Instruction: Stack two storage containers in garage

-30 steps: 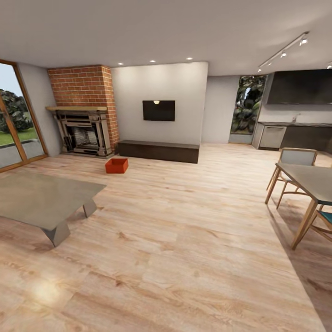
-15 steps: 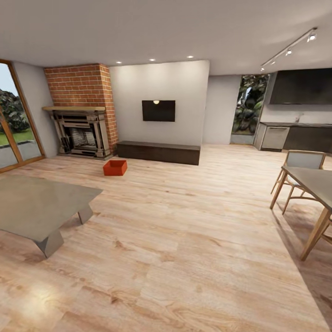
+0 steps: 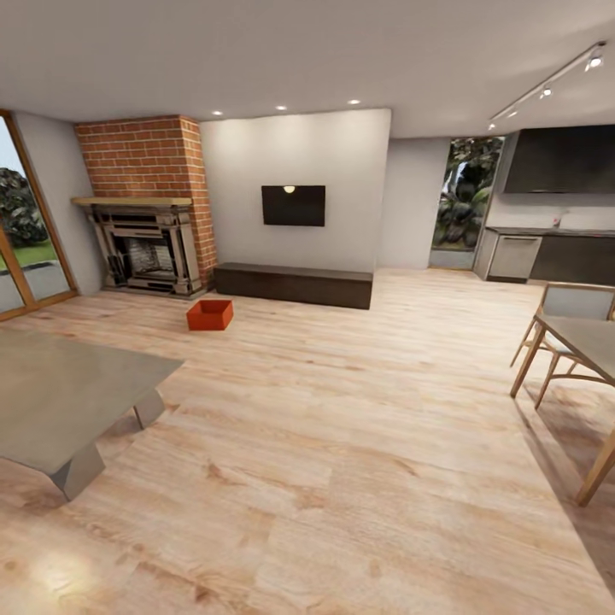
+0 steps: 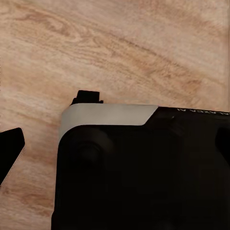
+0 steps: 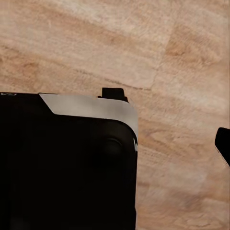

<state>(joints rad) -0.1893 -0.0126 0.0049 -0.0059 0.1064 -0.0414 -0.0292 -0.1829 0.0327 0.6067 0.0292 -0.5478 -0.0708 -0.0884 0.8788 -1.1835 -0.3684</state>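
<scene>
Storage container (image 3: 210, 314) on plank floor (image 3: 342, 444), by fireplace (image 3: 149, 248)

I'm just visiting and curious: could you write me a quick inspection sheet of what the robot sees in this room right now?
Surface: light wood-plank floor, bare ahead.
Job's things: one orange-red storage container on the floor, between the brick fireplace and the long low dark cabinet.
Clutter: grey low table near left; dining table and chair at right.
Grippers: both open and empty.
Cables: nothing seen.
Surroundings: black wall TV, kitchen counter far right, glass doors far left.
</scene>
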